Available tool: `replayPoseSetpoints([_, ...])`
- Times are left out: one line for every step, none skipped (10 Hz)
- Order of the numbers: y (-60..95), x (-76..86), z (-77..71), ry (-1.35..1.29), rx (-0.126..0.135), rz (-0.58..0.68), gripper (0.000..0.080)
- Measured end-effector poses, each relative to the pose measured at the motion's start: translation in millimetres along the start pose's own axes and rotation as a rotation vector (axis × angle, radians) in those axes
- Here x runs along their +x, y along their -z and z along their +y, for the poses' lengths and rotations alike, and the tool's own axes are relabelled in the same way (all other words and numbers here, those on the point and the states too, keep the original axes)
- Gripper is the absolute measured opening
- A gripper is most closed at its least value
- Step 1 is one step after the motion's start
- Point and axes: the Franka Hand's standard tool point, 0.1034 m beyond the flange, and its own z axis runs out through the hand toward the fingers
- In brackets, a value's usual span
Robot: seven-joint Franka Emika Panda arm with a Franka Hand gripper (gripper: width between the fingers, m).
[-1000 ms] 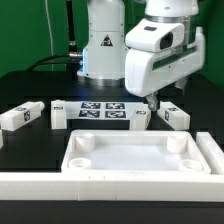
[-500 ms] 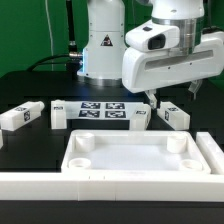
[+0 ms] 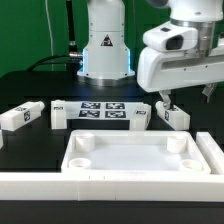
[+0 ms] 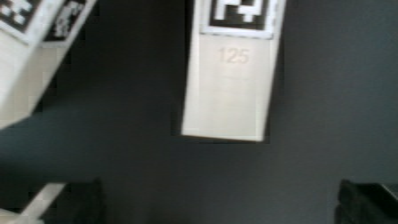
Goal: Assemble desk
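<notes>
The desk top (image 3: 120, 157), a white tray with a raised rim and round corner sockets, lies at the front. Several white tagged legs lie behind it: two at the exterior view's left (image 3: 20, 116) (image 3: 58, 112), one mid-right (image 3: 140, 117) and one at the right (image 3: 174, 115). My gripper (image 3: 164, 103) hangs open near the right-hand leg. In the wrist view a long leg (image 4: 231, 85) with a tag at one end lies ahead of the gripper (image 4: 214, 205), apart from it. The dark fingertips (image 4: 63, 200) have only table between them.
The marker board (image 3: 103, 110) lies flat between the legs, in front of the robot base (image 3: 105, 50). A low white border wall (image 3: 110, 186) runs along the front and up the exterior view's right (image 3: 213, 150). Another white tagged piece (image 4: 32, 60) is cut off at the wrist view's edge.
The arm has swung toward the exterior view's right, from over the mid-right leg to near the right-hand leg. The jaws stayed open and no part has moved.
</notes>
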Motion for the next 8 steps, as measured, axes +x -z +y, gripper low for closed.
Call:
replayPoseSetpoints([0.0,0.0,0.6,-0.013,0.005,0.000,0.0649])
replayPoseSetpoints([0.0,0.0,0.2,-0.013,0.006,0.000,0.0649])
replayPoseSetpoints([-0.4,-1.5,0.2,-0.012,0.005,-0.012,0.0649])
replayPoseSetpoints([-0.6,-2.7,0.8,-0.013,0.005,-0.035,0.0649])
replayPoseSetpoints([-3.9,-1.1,5.0,0.029,0.010,-0.024,0.0649])
replayPoseSetpoints([-10.3,-5.6,13.9,0.051,0.031,-0.057,0.0649])
replayPoseSetpoints([-10.1,-12.1,14.4,0.033,0.062,-0.184,0.0649])
replayPoseSetpoints([-8.5,-5.6,12.2,0.036,0.067,-0.237,0.0649])
